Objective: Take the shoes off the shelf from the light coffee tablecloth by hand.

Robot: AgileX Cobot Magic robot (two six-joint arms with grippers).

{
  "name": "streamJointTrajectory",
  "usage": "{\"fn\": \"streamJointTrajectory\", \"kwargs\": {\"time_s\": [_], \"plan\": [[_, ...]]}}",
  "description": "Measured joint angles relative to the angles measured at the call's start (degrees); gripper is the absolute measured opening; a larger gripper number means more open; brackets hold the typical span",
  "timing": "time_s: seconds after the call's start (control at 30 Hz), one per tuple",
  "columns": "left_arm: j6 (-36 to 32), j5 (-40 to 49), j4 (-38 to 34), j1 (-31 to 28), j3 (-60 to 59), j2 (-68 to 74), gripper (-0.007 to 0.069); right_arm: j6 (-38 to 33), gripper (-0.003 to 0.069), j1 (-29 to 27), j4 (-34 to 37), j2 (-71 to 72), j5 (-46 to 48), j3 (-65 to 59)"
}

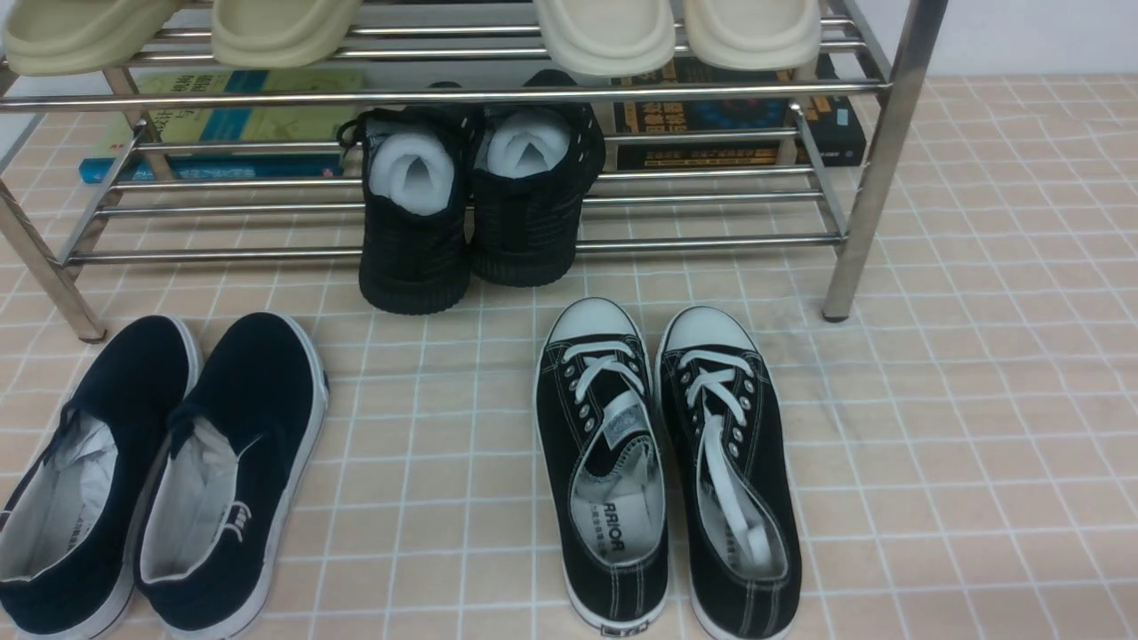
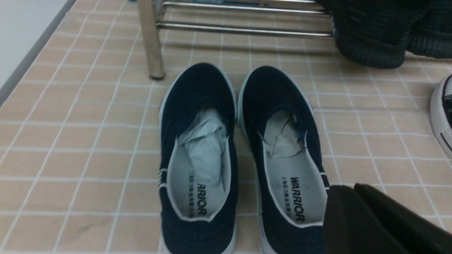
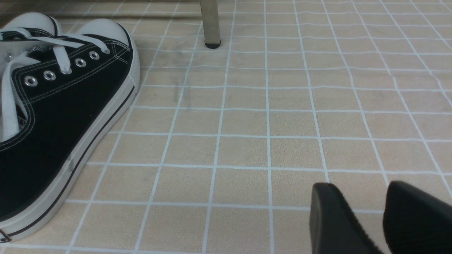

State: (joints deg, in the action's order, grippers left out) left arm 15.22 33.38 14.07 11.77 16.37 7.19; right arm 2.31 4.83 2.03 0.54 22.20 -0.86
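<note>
The navy slip-on shoes (image 1: 240, 400) lie side by side on the light coffee tablecloth (image 1: 933, 444), in front of the chrome shelf's (image 1: 444, 89) left leg, toes toward it. The left wrist view shows them (image 2: 275, 91) from close up, with "WARRIOR" insoles and crumpled paper inside. My left gripper (image 2: 353, 187) hovers by the heel of one shoe; its black fingers are pressed together with nothing between them. My right gripper (image 3: 358, 187) is open and empty over bare cloth. Neither gripper shows in the front view.
Black lace-up sneakers (image 1: 667, 462) with white toe caps lie on the cloth at centre right and also show in the right wrist view (image 3: 63, 106). Black knit shoes (image 1: 471, 213) stuffed with white foam sit on the lower tier. Beige slippers (image 1: 605, 31) are on the upper tier, with books (image 1: 222, 124) behind.
</note>
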Motion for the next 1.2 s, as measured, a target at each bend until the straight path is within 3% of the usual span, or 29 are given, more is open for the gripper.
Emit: {"fn": "streamJointTrajectory", "kwargs": {"time_s": [0.27, 0.47, 0.7, 0.87, 1.2], "plan": [[-3.8, -12.0, -4.8, -1.2, -9.9, 0.0, 0.0043, 0.0, 0.024, 0.0, 0.0, 0.0, 0.0, 0.0], [-7.1, -19.5, -10.7, -9.3, -14.2, -0.8, 0.0053, 0.0, 0.024, 0.0, 0.0, 0.0, 0.0, 0.0], [-10.8, -19.1, -11.0, -10.7, -17.7, -7.2, 0.0055, 0.0, 0.024, 0.0, 0.0, 0.0, 0.0, 0.0], [-11.1, -12.4, -10.7, -10.7, -17.9, -7.8, 0.0062, 0.0, 0.024, 0.0, 0.0, 0.0, 0.0, 0.0], [-10.0, -12.2, -10.5, -11.5, -17.9, -7.8, 0.0071, 0.0, 0.024, 0.0, 0.0, 0.0, 0.0, 0.0]]}}
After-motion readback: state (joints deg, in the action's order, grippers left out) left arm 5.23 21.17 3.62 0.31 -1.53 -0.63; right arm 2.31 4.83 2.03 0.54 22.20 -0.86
